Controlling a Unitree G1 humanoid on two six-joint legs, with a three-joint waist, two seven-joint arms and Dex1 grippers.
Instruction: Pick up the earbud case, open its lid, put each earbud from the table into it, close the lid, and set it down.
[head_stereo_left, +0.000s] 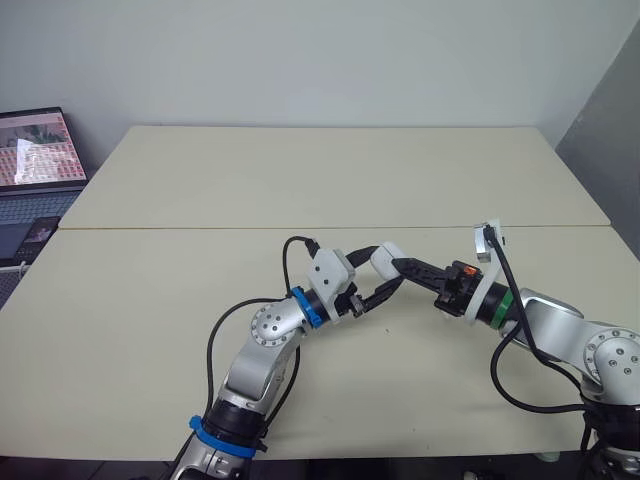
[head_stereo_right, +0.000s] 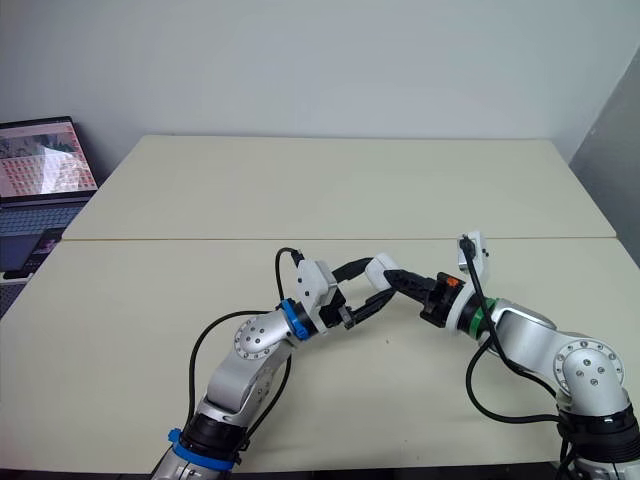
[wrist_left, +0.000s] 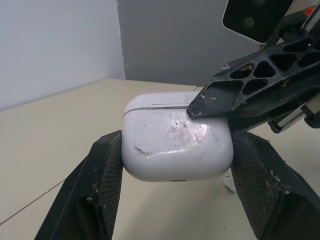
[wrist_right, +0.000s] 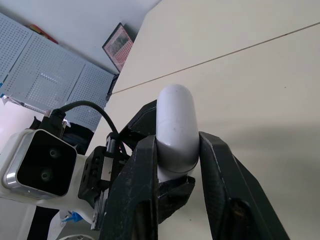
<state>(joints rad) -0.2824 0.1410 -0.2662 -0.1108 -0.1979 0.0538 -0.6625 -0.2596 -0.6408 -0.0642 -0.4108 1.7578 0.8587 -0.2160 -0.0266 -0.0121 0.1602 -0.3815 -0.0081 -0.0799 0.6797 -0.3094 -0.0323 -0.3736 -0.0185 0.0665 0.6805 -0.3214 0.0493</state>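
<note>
White glossy rounded plastic earbud case (wrist_left: 177, 145) is held clear of the pale cream bench (head_stereo_left: 300, 180), above its near half, midway between the side edges. Left pincer (head_stereo_left: 378, 285) clamps the body. Right pincer (head_stereo_left: 408, 268) pinches the upper end, one tip at the seam. Lid is shut.

Risk: slick shell. Prying sideways could twist the case out of the left pincer and drop it.

Left gripper (head_stereo_left: 383, 270) and right gripper (head_stereo_left: 403, 266) meet on the white earbud case (head_stereo_left: 387, 256) over the table (head_stereo_left: 300, 180).
</note>
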